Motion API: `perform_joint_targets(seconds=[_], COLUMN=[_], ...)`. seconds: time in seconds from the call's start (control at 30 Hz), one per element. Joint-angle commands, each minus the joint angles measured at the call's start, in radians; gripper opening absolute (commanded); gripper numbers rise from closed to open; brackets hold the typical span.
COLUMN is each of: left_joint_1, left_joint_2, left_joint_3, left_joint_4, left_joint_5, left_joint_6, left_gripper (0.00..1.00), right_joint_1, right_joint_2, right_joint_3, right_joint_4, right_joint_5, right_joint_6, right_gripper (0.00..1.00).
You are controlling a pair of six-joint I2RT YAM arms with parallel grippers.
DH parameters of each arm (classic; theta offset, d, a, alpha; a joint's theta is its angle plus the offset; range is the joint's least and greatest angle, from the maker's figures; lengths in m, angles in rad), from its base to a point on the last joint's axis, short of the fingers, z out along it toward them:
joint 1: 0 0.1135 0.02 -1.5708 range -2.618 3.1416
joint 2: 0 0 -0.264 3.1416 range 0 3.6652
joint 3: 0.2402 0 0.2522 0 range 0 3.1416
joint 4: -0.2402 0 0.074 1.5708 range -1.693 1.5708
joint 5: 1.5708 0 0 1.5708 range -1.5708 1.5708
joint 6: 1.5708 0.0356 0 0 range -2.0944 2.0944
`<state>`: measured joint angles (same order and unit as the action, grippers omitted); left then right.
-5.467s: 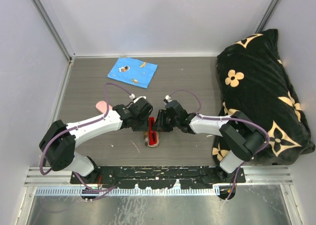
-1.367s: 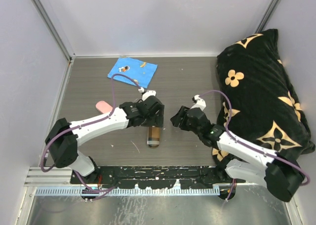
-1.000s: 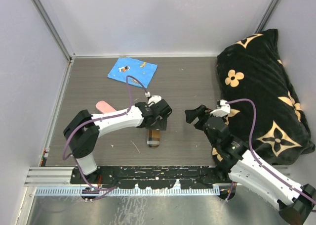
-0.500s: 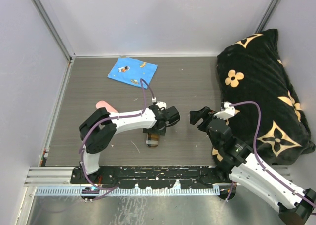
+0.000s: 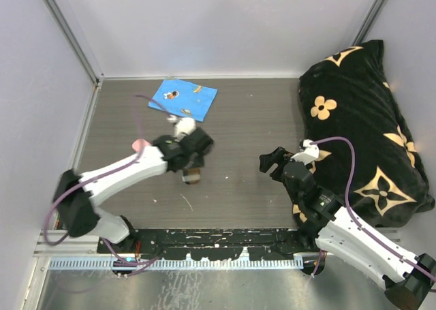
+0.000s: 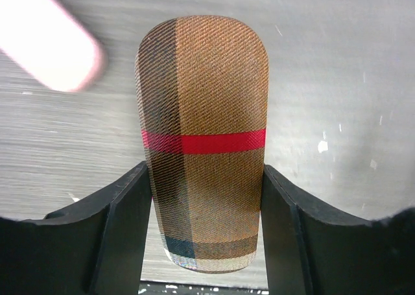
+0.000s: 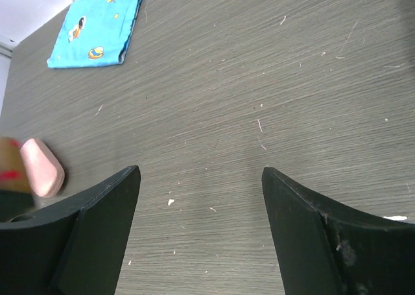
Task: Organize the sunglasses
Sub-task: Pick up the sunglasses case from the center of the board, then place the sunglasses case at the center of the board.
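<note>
Now: my left claw [image 6: 205, 178] clamped on slim brown plaid fabric case with red stripe [image 6: 201, 81], over grey wood-grain surface [image 7: 259, 61], near pink oval case [image 7: 42, 166]. Right claw [image 7: 200, 175] spread wide, empty. Sunglasses hidden; cannot tell where.

Table: a grey wood-grain tabletop [image 5: 252, 119] with both arm bases at its near edge.
Back left: a blue printed square cloth [image 5: 182, 99] lies flat near the far edge.
Left of centre: a pink oval glasses case [image 5: 139, 145] lies in front of the cloth, apart from it.
Centre: a slim brown-and-black checked fabric glasses case [image 6: 201, 100] sits between the 2 fingers of the left gripper [image 6: 204, 178], both touching its sides, just right of the pink case.
Right of centre: the right gripper [image 5: 272, 161], fingers spread, over bare table, well apart from both cases.
Right side: a black plush blanket with tan flowers [image 5: 364, 119] is heaped along the right edge, back to front.
</note>
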<state>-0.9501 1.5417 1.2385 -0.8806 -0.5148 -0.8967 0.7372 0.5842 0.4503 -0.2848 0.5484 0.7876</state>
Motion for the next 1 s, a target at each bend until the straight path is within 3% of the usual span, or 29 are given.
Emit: perform_joint_targets(seconds=[0.0, 0.17, 0.37, 0.5, 0.97], left_joint_1=[0.211, 0.474, 0.732, 0.789, 0.867], left_joint_2=[-0.273, -0.483, -0.468, -0.404, -0.169], left_joint_3=[-0.142, -0.300, -0.406, -0.448, -0.445], left_joint_4=[0.040, -0.003, 0.048, 0.158, 0.337], left_joint_5=[-0.061, -0.045, 0.093, 0.152, 0.198], left_joint_6=[-0.024, -0.104, -0.066, -0.048, 0.001], left_gripper=[0.03, 0.00, 0.00, 0.00, 0.17], right_joint_1=[0.000, 0.000, -0.001, -0.001, -0.001], right_joint_2=[0.020, 0.050, 0.085, 0.106, 0.124], right_joint_3=[0.035, 0.045, 0.056, 0.066, 0.079], right_joint_4=[0.052, 0.055, 0.056, 0.056, 0.037], right_joint_5=[-0.001, -0.007, -0.027, -0.035, -0.056], right_joint_6=[-0.008, -0.008, -0.009, -0.013, -0.021], right_gripper=[0.81, 0.81, 0.81, 0.81, 0.82])
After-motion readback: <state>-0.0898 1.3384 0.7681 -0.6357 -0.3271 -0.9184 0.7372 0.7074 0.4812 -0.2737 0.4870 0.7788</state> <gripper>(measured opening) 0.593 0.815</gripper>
